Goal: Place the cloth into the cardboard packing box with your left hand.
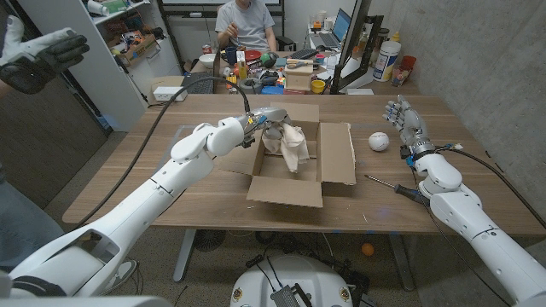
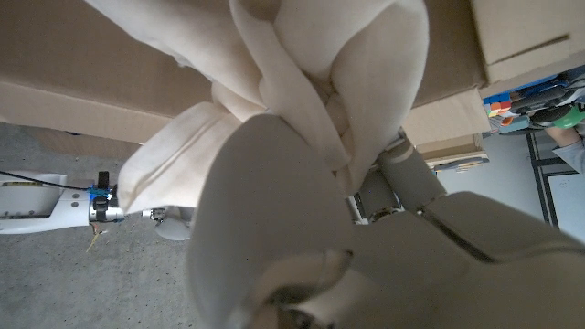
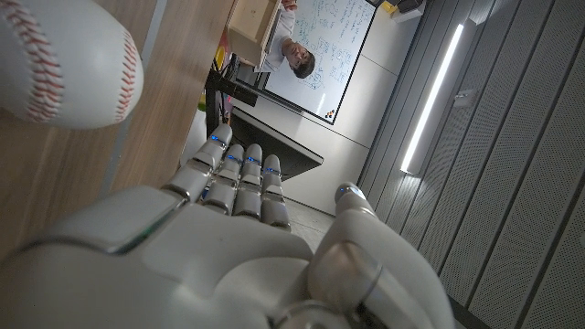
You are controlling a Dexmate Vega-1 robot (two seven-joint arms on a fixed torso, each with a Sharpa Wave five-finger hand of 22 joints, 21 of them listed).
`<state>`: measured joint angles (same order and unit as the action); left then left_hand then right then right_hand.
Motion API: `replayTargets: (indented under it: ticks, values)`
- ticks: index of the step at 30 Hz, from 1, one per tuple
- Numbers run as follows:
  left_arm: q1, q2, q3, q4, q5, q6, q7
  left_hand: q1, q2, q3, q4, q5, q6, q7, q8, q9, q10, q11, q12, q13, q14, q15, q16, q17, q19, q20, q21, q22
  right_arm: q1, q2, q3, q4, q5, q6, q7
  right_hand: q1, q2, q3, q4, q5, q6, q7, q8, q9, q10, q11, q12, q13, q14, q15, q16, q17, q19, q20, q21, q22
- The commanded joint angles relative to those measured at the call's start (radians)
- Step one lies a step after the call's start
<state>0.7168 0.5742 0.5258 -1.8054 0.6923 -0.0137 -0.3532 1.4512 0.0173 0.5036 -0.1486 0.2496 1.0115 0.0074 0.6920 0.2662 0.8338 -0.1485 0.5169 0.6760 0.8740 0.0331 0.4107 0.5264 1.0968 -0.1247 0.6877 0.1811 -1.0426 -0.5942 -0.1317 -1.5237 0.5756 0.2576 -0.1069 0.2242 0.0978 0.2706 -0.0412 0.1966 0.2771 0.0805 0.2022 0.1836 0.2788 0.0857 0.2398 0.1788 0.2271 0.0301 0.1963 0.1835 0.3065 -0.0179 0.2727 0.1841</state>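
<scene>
While it hangs in soft, rumpled folds, the cream cloth point(image 1: 293, 145) is held by the left hand point(image 1: 266, 120) above the open cardboard packing box point(image 1: 337, 158), its lower end dangling down into the box's cavity. In the left wrist view the cloth point(image 2: 302, 119) bunches thickly around that hand's pale fingers point(image 2: 407, 169), which grip it, with the box's brown flap point(image 2: 82, 82) close behind. One box stands on the wooden worktop point(image 1: 153, 170), all its flaps spread outward. To the box's right lies one white baseball point(image 1: 378, 141) with red stitching, and nearer the front edge one dark-handled screwdriver point(image 1: 401, 189). The right hand point(image 1: 406, 121) stands beside the ball, holding nothing, its fingers partly bent and close together. Behind the worktop a person point(image 1: 247, 24) sits at a cluttered desk, with grey shelving to one side.
</scene>
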Motion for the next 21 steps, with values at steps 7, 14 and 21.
replayTargets:
  ticks: [7,14,21]
  values:
    - [-0.03,-0.018,0.065,0.067,0.01,0.063,-0.096,-0.162,-0.019,-0.018,0.085,-0.012,-0.239,-0.082,-0.125,-0.038,-0.174,-0.002,-0.139,-0.056,0.008,-0.182,-0.155,0.037,-0.118,0.071,0.02,-0.002,0.019,0.003,-0.008,0.021,0.001,-0.009,0.018,0.005,0.009,0.006,-0.005,0.002,0.008,-0.004,-0.002,0.003,0.012,0.005,-0.005,0.004,0.01,0.004,-0.001,0.003,0.009,0.0,-0.006,0.001]
    - [-0.072,0.001,0.087,0.055,0.004,0.075,-0.236,-0.532,-0.185,-0.176,0.219,-0.043,-0.744,-0.166,-0.375,-0.05,-0.533,0.064,-0.333,-0.149,-0.388,-0.014,-0.234,-0.104,-0.279,0.289,-0.135,-0.01,0.024,0.002,-0.01,0.026,0.003,-0.012,0.025,0.005,0.011,0.007,-0.005,0.002,0.008,-0.004,-0.003,0.003,0.013,0.004,-0.005,0.004,0.01,0.004,-0.002,0.003,0.01,-0.001,-0.007,0.001]
    - [-0.076,0.003,0.083,0.041,0.004,0.094,-0.269,-0.633,-0.212,-0.274,0.234,-0.018,-0.898,-0.146,-0.453,-0.048,-0.659,0.112,-0.337,-0.178,-0.46,0.034,-0.231,-0.151,-0.275,0.327,-0.183,-0.01,0.029,0.008,-0.014,0.036,0.005,-0.007,0.031,0.005,0.012,0.007,-0.005,0.002,0.009,-0.004,-0.003,0.003,0.014,0.004,-0.006,0.004,0.011,0.004,-0.002,0.003,0.01,-0.001,-0.009,0.001]
